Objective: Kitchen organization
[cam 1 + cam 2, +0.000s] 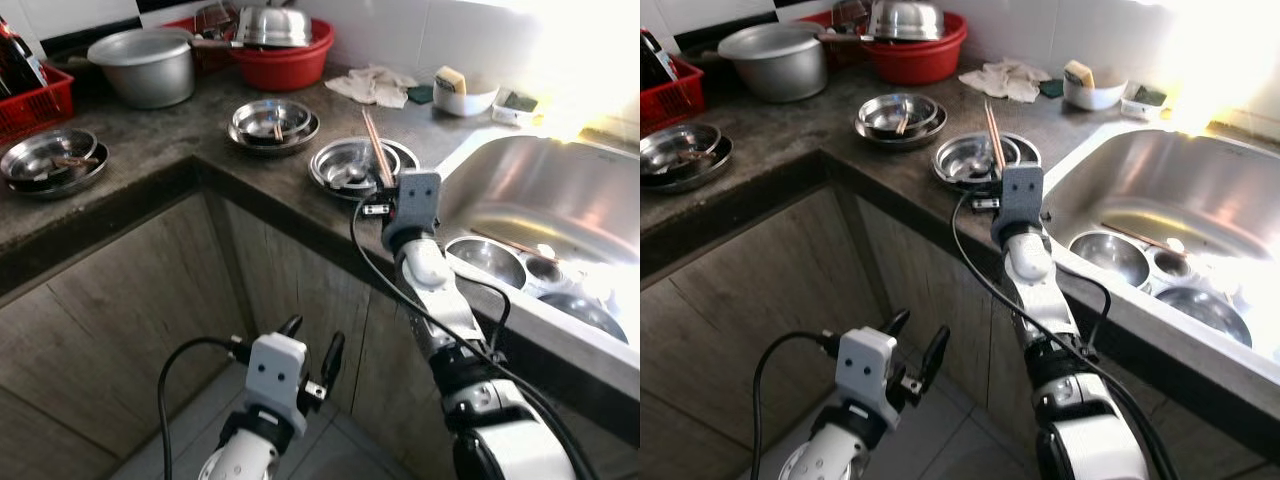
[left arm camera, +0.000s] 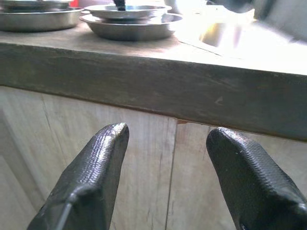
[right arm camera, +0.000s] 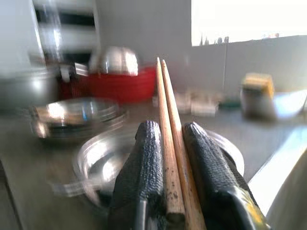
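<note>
Chopsticks (image 3: 169,143) sit clamped in the right gripper (image 3: 175,158) jaws; left gripper (image 2: 165,177) jaws gape wide.

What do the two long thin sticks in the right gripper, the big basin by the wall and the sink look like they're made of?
The pair of long thin chopsticks, clamped in the right gripper, look like bare wood: matte tan with darker specks. The big red basin seems plastic, uniformly coloured with a soft sheen. The sink looks like brushed stainless steel, grey with broad bright reflections.
</note>
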